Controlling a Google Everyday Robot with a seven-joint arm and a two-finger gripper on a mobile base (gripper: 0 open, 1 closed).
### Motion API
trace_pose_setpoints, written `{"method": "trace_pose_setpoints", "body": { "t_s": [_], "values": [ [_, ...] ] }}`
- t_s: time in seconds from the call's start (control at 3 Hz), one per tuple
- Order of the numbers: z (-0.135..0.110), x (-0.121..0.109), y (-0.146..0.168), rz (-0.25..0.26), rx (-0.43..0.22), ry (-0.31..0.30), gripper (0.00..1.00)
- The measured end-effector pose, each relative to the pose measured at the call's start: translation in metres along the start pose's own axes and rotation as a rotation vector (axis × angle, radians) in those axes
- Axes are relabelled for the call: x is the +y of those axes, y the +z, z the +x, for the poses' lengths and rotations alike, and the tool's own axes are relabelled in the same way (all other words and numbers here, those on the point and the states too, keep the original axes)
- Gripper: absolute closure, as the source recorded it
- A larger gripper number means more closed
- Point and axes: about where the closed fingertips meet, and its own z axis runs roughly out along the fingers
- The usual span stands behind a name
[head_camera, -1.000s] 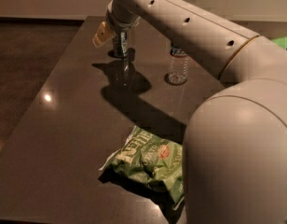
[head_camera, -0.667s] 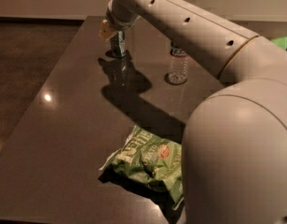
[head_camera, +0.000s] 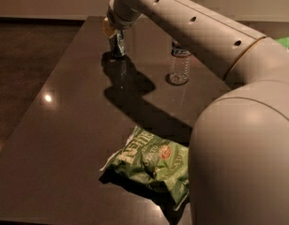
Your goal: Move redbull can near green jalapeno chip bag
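Observation:
The redbull can (head_camera: 118,44), slim and silver-and-blue, is at the far left of the dark table (head_camera: 64,125), upright in my gripper (head_camera: 117,42). The gripper is closing on the can and comes down on it from above, so the can's top is hidden. The green jalapeno chip bag (head_camera: 151,161), crinkled with white lettering and a small red-orange mark, lies near the table's front edge, well apart from the can. My arm (head_camera: 196,27) stretches from the lower right across the table to the can.
A clear plastic water bottle (head_camera: 179,64) stands at the back, to the right of the can. My arm's large elbow (head_camera: 247,163) covers the right front of the table. The table's left edge runs beside a dark floor (head_camera: 27,55).
My gripper has been closing on the can, and the can has stayed where it stood. The bottle and the chip bag have not moved.

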Motion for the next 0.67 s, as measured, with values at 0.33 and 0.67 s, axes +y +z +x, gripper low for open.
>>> {"method": "trace_pose_setpoints", "body": {
  "t_s": [0.33, 0.67],
  "values": [
    [0.002, 0.015, -0.018, -0.039, -0.006, -0.017, 1.0],
    [0.011, 0.034, -0.043, -0.076, -0.006, -0.037, 1.0]
  ]
}}
